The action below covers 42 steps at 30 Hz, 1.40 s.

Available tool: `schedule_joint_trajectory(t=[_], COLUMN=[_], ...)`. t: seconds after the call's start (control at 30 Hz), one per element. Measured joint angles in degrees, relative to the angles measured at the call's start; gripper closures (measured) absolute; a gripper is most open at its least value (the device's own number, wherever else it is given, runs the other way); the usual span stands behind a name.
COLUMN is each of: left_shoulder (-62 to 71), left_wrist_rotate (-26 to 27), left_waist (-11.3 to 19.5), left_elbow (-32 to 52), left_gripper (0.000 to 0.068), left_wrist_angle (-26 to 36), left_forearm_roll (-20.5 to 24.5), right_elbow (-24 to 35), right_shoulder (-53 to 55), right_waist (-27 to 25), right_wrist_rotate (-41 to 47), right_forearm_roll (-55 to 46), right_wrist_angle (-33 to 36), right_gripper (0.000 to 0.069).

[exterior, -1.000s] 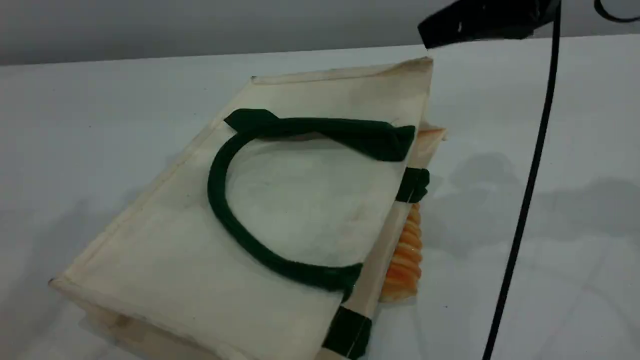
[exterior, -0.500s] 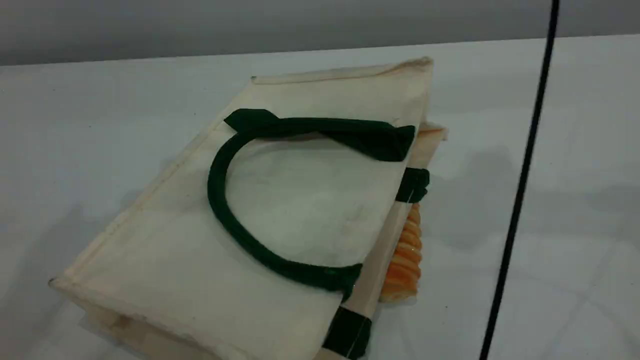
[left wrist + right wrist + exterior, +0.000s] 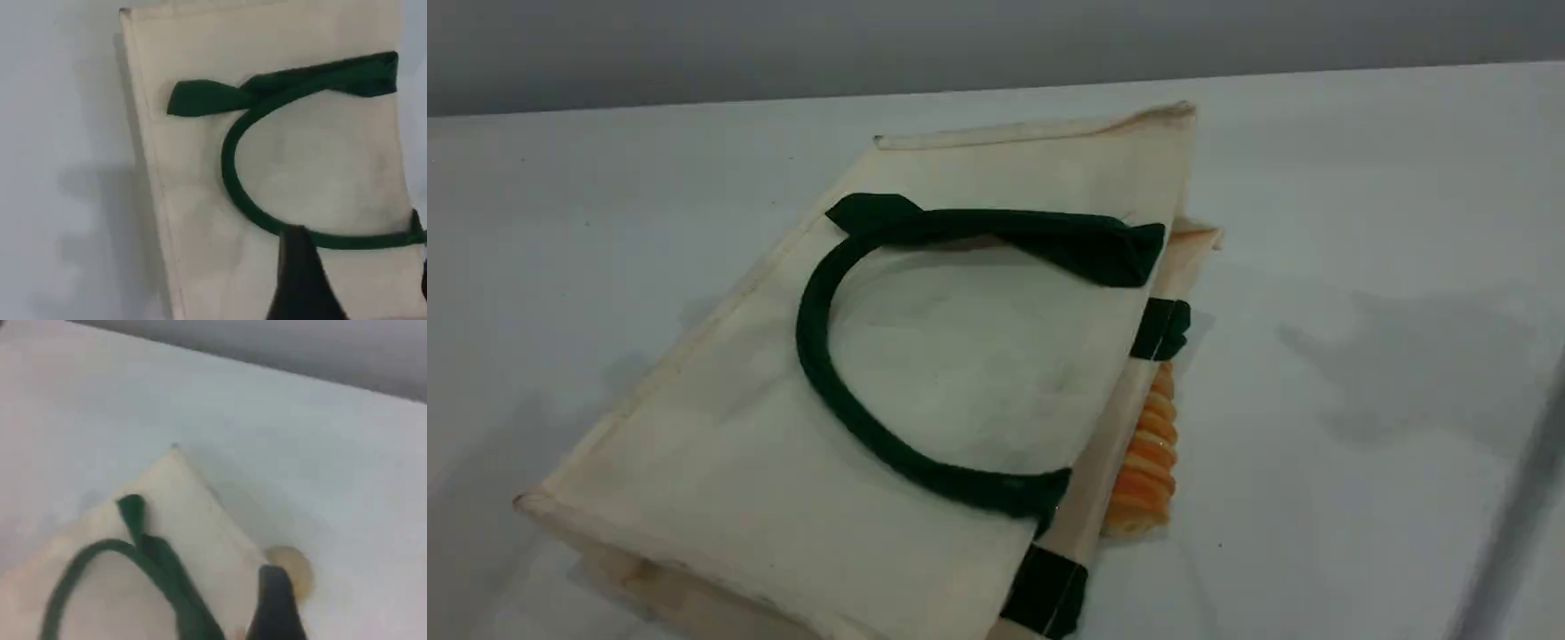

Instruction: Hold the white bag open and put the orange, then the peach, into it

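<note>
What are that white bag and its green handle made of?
The white bag looks like matte cream canvas or a similar woven cloth: it has stitched hems, soft folds and faint stains. The green handle seems to be a thick, soft cord with a dull finish. The green tab looks like flat fabric.

Ridged orange roll (image 3: 1149, 462), pale beige lump (image 3: 298, 567)

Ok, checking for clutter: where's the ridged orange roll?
In the scene view the ridged roll pokes out at the white bag's right rim, below a green tab.
</note>
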Motion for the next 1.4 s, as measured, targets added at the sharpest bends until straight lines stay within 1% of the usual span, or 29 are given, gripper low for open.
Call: schedule_joint_trajectory(t=[0.13, 0.23, 0.37, 0.47, 0.53, 0.83, 0.97, 1.13, 1.23, 1.27, 1.4], left_shoulder=[-3.0, -5.6, -9.6, -13.2, -15.3, -23.6, -28.2, -35.8, -41.2, -43.3, -51.6], left_wrist_rotate=[0.0, -0.3, -0.3, -0.3, -0.3, -4.4, -4.9, -4.9, -4.9, -4.9, -5.2], left_waist=[0.0, 0.0, 0.0, 0.0, 0.0, 0.0, 0.0, 0.0, 0.0, 0.0, 0.0], left_elbow=[0.0, 0.0, 0.0, 0.0, 0.0, 0.7, 5.8, 15.9, 22.4, 24.7, 32.6], left_gripper=[0.0295, 0.0295, 0.0295, 0.0295, 0.0295, 0.0295, 0.0295, 0.0295, 0.0295, 0.0295, 0.0295], left_wrist_angle=[0.8, 0.9, 1.6, 3.0, 2.8, 2.5, 2.5, 2.5, 2.5, 2.0, -3.2], left_forearm_roll=[0.0, -0.4, -0.4, -0.3, -0.3, -0.3, -0.3, 0.0, 0.0, 0.0, 0.0], right_elbow=[0.0, 0.0, 0.0, 0.5, 1.6, 10.8, 13.8, 15.4, 17.1, 18.0, 22.6], right_shoulder=[-6.6, -11.5, -17.5, -22.2, -25.1, -43.9, -53.5, -64.6, -69.4, -71.0, -75.2], right_waist=[0.0, 0.1, 0.1, 0.1, 0.1, 0.1, 0.1, 0.0, 0.0, 0.0, 0.0], right_wrist_rotate=[11.0, 19.3, 25.4, 26.7, 27.6, 30.6, 32.7, 34.0, 35.9, 35.9, 36.5], right_forearm_roll=[-13.4, -22.7, -29.9, -31.1, -31.1, -31.1, -31.4, -32.3, -33.1, -33.6, -36.2], right_wrist_angle=[6.5, 9.8, 15.2, 19.3, 21.2, 23.3, 24.6, 26.8, 26.4, 26.0, 25.5], right_gripper=[0.0232, 0.0232, 0.0232, 0.0232, 0.0232, 0.0232, 0.0232, 0.0232, 0.0232, 0.0232, 0.0232])
